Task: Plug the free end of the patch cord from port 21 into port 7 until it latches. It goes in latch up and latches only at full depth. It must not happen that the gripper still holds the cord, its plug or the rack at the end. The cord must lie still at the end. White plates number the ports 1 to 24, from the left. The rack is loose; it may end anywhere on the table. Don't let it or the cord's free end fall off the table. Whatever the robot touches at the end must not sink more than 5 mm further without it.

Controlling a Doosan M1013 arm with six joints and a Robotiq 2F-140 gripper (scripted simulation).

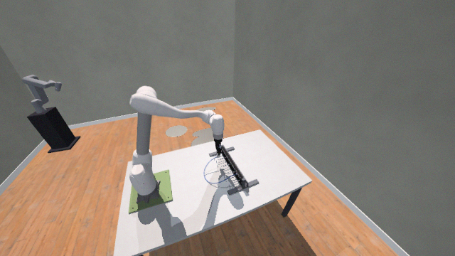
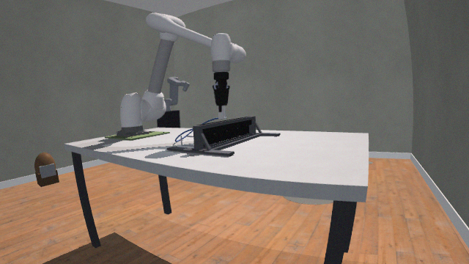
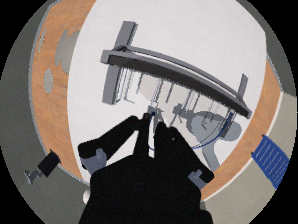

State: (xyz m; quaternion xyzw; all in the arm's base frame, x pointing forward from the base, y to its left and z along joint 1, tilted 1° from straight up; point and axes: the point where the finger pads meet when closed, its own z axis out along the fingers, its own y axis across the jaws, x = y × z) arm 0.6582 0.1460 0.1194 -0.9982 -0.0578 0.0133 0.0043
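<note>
The black patch rack (image 1: 232,168) stands on the white table, its white numbered plates facing the arm's base. It also shows in the exterior view (image 2: 225,133) and in the wrist view (image 3: 176,72). A blue patch cord (image 1: 213,174) loops on the table from the rack's near end. My gripper (image 1: 217,149) points straight down, shut on the cord's pale free plug (image 2: 221,114). It holds the plug in front of the rack's ported face, near the far end. In the wrist view the plug (image 3: 152,132) sits between the fingertips, on the ported side. I cannot read the port numbers.
The arm's green base plate (image 1: 151,192) lies at the table's left side. The rack's feet (image 1: 243,186) stick out at both ends. The table's right edge (image 1: 288,156) is a short way behind the rack. A second arm on a black pedestal (image 1: 50,124) stands far off.
</note>
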